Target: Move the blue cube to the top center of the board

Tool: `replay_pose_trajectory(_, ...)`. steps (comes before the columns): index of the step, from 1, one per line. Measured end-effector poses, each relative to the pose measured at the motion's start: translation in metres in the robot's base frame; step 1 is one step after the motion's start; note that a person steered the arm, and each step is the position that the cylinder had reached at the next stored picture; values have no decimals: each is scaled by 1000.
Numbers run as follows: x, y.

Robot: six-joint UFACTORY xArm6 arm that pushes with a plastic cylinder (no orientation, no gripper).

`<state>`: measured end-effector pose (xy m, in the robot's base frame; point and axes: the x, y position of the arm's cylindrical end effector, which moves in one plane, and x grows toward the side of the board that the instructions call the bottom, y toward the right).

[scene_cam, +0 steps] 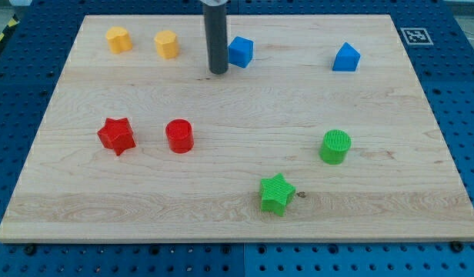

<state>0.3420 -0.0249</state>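
Note:
The blue cube (241, 51) sits near the view's top, just right of centre. My tip (218, 71) rests on the board just left of the cube and slightly below it, close to its left side; I cannot tell if it touches. The dark rod rises from the tip to the view's top edge. A second blue block (345, 58), with a peaked top, lies further to the view's right at about the same height.
Two yellow blocks (118, 39) (167, 44) lie at the top left. A red star (116, 135) and red cylinder (179, 136) lie at mid left. A green cylinder (335, 147) and green star (276, 193) lie at lower right. The wooden board (237, 231) rests on a blue perforated table.

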Motion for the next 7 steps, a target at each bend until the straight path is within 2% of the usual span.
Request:
replay_pose_trajectory(1,-15,30)
replay_pose_trajectory(2,-52,26)
replay_pose_trajectory(3,-58,22)
replay_pose_trajectory(4,-43,22)
replay_pose_trajectory(7,-86,22)
